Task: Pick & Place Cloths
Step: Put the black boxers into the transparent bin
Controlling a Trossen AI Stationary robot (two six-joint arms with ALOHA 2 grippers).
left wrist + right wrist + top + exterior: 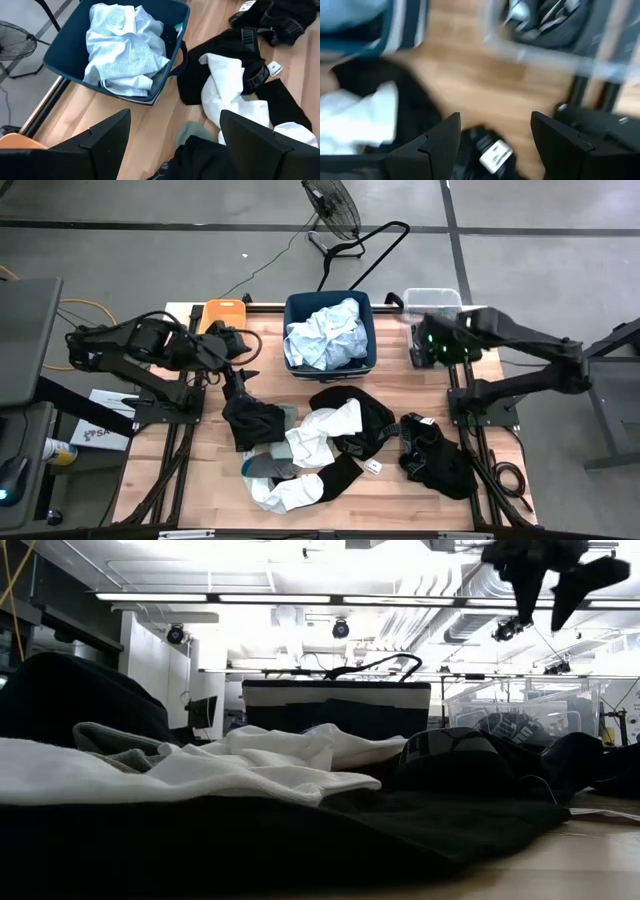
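The cloths lie heaped on the wooden table: a black one [252,423] at the left, white ones [322,435], black ones [360,415] in the middle and a grey-green piece [262,467]. Another black cloth [435,460] with a label [492,155] lies at the right. A pale blue cloth [325,335] fills the navy bin [372,330]. My left gripper [238,385] hangs open above the left black cloth [210,160], with nothing between its fingertips [174,114]. My right gripper [425,345] is open in the air near the clear bin [432,300]; it also shows in the low view [555,595].
An orange bin [224,313] stands at the far left, beside the navy bin. A floor fan [333,205] stands beyond the far edge. Bare wood shows between the navy bin and the pile and along the near right edge.
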